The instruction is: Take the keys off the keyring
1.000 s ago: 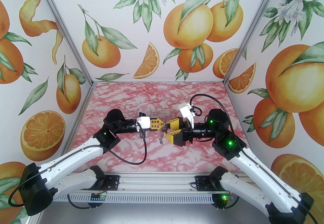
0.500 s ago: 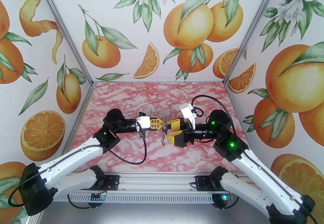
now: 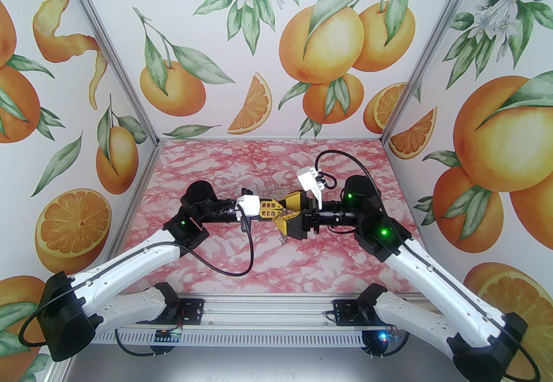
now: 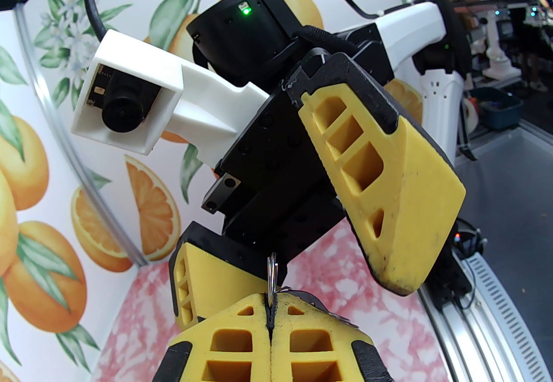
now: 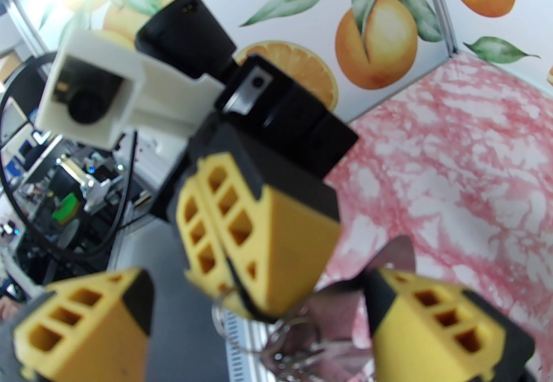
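Keys: a small silvery bunch [image 3: 283, 237] hangs under the two meeting hands at mid-counter, its long axis pointing down at the counter [image 3: 216, 250].
Wire ring: a thin loop [image 4: 272, 270] stands edge-on and upright out of the seam between the left hand's tips.
Keyring: a dark grey metal shape [image 5: 345, 307] lies just below that tip. It is too blurred to tell which way it points.
Left hand: the left hand [image 4: 271, 300] is clamped fully shut on the wire ring and aims at the other arm.
Right hand: the right hand [image 5: 257, 285] is spread wide and grips nothing, with one finger on either side of the left hand's tip.
Hidden: from above, the hands cover the top of the bunch. The right wrist view cuts off its lower end.
Counter: pink marble pattern. Whether the bunch touches it cannot be told.
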You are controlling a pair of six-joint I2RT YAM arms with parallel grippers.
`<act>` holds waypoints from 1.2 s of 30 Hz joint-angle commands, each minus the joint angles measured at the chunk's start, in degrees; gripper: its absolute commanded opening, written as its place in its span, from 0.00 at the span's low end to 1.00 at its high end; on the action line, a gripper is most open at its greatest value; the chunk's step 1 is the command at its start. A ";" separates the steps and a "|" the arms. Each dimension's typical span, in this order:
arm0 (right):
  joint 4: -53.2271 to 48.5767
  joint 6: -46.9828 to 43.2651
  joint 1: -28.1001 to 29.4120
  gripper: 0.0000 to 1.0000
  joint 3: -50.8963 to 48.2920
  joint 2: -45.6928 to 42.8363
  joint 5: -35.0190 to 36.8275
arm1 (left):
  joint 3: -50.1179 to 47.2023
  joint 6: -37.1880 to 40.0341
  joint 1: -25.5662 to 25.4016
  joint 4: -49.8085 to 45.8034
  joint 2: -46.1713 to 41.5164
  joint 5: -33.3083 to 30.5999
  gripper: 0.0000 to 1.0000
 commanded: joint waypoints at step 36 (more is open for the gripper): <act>-4.87 0.16 -0.37 0.76 -1.73 -6.27 -3.43 | 1.00 0.56 0.93 1.19 -0.88 -0.66 0.00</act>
